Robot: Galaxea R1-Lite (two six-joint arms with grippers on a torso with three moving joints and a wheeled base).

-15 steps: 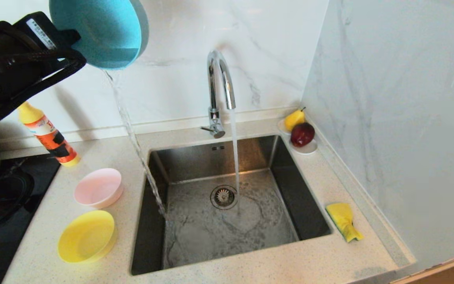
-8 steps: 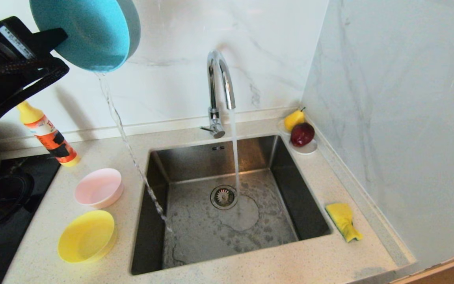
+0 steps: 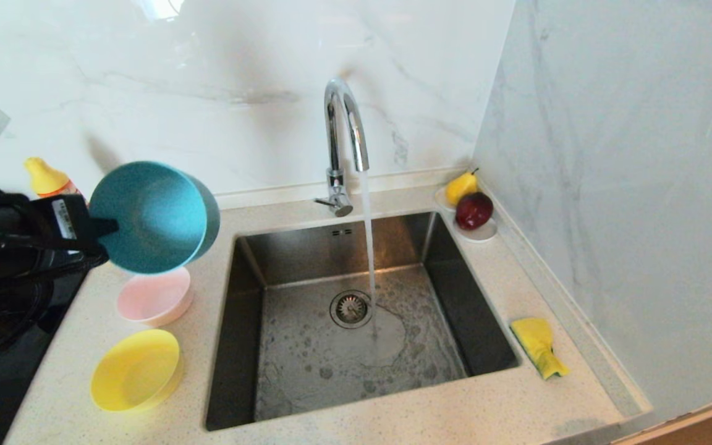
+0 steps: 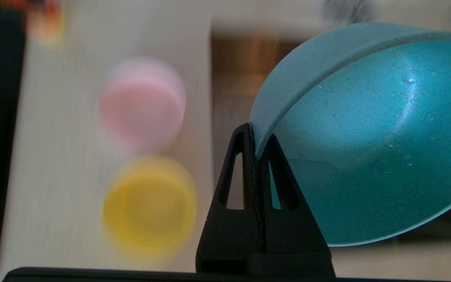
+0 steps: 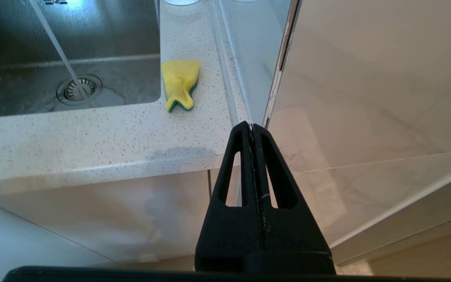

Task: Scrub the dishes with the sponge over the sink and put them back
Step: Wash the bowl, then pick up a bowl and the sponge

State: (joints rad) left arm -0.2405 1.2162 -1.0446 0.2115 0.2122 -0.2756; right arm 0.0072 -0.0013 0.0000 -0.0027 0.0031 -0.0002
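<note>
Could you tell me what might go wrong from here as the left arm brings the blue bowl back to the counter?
The left gripper pinches only the thin rim of the wet blue bowl, so it could slip or twist out of the jaws.
The bowl hangs tilted right above the pink bowl; lowering it here may knock that one or the yellow bowl.
The tap is running into the sink, wasting water.

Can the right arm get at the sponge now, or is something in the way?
Probably yes. The sponge lies alone on the counter beside the sink, with nothing on or against it. The right gripper is shut, empty, parked in front of the counter edge.
</note>
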